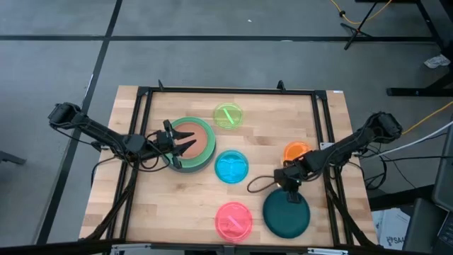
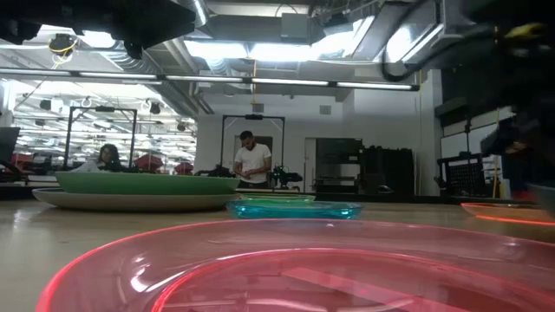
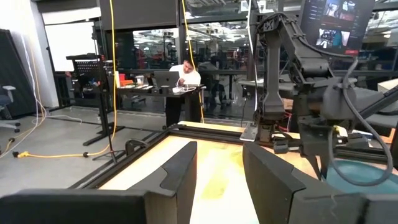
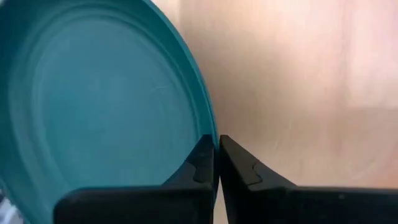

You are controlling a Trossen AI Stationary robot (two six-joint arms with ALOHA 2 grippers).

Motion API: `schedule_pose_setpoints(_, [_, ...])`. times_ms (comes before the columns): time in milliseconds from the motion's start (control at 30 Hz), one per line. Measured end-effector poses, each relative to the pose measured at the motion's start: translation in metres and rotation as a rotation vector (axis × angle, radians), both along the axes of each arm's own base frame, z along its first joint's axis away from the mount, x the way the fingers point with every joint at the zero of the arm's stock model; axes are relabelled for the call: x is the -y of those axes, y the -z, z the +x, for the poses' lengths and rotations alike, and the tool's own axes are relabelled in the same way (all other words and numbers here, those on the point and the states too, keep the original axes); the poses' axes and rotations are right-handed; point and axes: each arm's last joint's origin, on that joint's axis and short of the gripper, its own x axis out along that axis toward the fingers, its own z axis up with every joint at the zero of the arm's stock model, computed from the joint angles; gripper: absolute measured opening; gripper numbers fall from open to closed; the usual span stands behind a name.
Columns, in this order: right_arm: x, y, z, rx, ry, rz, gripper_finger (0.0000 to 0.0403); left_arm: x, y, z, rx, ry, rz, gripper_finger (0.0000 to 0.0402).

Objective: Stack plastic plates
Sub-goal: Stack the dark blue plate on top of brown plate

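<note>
The dark teal plate (image 1: 287, 214) lies near the table's near right corner. My right gripper (image 1: 289, 185) is shut on its far rim. The brown plate (image 1: 200, 142) sits on the light green plate (image 1: 210, 133), which rests on the grey plate (image 1: 190, 168). My left gripper (image 1: 185, 144) stands open over the brown plate, fingers pointing to the table's right. Nothing shows between its fingers (image 3: 217, 180) in the left wrist view. The lime (image 1: 228, 115), blue (image 1: 231, 166), orange (image 1: 297, 151) and pink (image 1: 233, 219) plates lie singly on the table. My right gripper (image 4: 216, 155) pinches the dark teal plate's rim (image 4: 208, 124) at its far edge, one finger (image 4: 199, 165) on the inner side and the other on the outer side. The fingers come from above and the far side, slanting down. Whether the plate is off the table cannot be told.
The wooden table (image 1: 163, 205) has a black frame rail (image 1: 226, 91) along its far edge and rails down both sides. The pink plate (image 2: 286, 269) fills the low view's foreground. People are working in the room beyond (image 2: 253, 160). Bare wood shows at the near left.
</note>
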Motion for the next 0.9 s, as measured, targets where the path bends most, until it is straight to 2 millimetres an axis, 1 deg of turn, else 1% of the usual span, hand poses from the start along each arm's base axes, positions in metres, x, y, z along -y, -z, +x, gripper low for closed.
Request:
schedule_pose_setpoints(133, [0.010,-0.012,0.015,0.035,0.094,0.024,0.0008,0.000,0.000,0.000,0.000,0.000,0.000,0.0124])
schedule_pose_setpoints(333, [0.028,-0.032,0.034,0.113,0.160,0.040,0.0003,0.000,0.000,0.000,0.000,0.000,-0.001,0.0124])
schedule_pose_setpoints(467, [0.045,-0.041,0.044,0.153,0.226,0.044,0.0004,0.000,0.000,0.000,0.000,0.000,-0.001,0.0124])
schedule_pose_setpoints(600, [0.062,-0.045,0.050,0.185,0.298,0.028,0.0005,0.000,0.000,0.000,0.002,0.001,-0.005,0.0124])
schedule_pose_setpoints(733, [0.079,-0.047,0.057,0.254,0.379,-0.015,0.0005,0.000,0.000,0.000,0.003,0.007,-0.006,0.0124])
schedule_pose_setpoints(900, [0.095,-0.053,0.066,0.357,0.446,-0.007,0.0005,0.000,0.000,0.000,0.003,0.008,-0.006,0.0124])
